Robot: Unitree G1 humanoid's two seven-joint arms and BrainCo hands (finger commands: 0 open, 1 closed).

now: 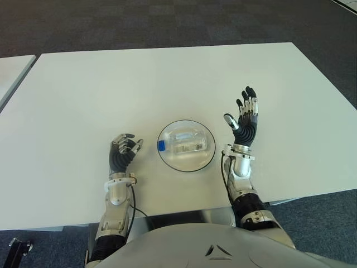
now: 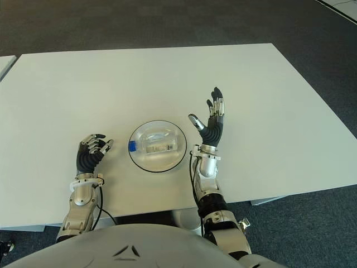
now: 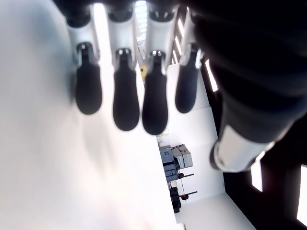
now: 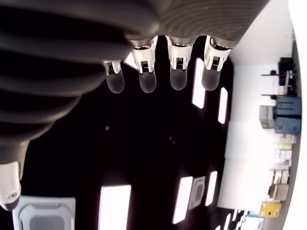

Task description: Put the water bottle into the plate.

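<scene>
Two robot hands flank a round clear glass plate [image 1: 207, 137] on the wide white table [image 1: 167, 78]. Inside that plate lies the small clear plastic water bottle with a blue cap [image 1: 184, 143], resting on its side, its cap toward the robot's left. The black-and-silver right hand [image 1: 244, 121] is raised just right of the plate, fingers [image 1: 249, 100] stretched and spread with the thumb splayed toward the plate, grasping nothing. The matching left hand [image 1: 122, 153] shows near the plate's left side, apart from it, its fingers loosely curled around nothing. Neither hand touches the bottle or the plate.
</scene>
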